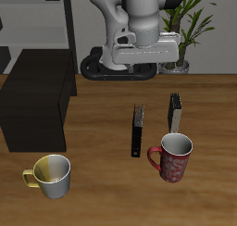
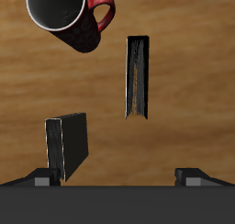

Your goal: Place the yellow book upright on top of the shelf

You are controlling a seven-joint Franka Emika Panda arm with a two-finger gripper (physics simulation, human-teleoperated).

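The yellow book (image 1: 174,112) stands upright on the table, a short thin book with a dark edge and a pale page strip; in the wrist view (image 2: 67,145) it is seen from above. The shelf (image 1: 37,100) is a large low black cabinet at the table's side, with nothing on its top. My gripper (image 1: 130,63) hangs high over the back of the table, open and empty, with its fingertips (image 2: 41,177) spread wide. It is behind and above the yellow book, well apart from it.
A longer all-dark thin book (image 1: 137,130) (image 2: 137,76) stands beside the yellow book. A dark red mug (image 1: 173,157) (image 2: 69,16) sits just in front of the yellow book. A pale yellow mug (image 1: 53,176) stands near the front edge. A potted plant (image 1: 190,26) is at the back.
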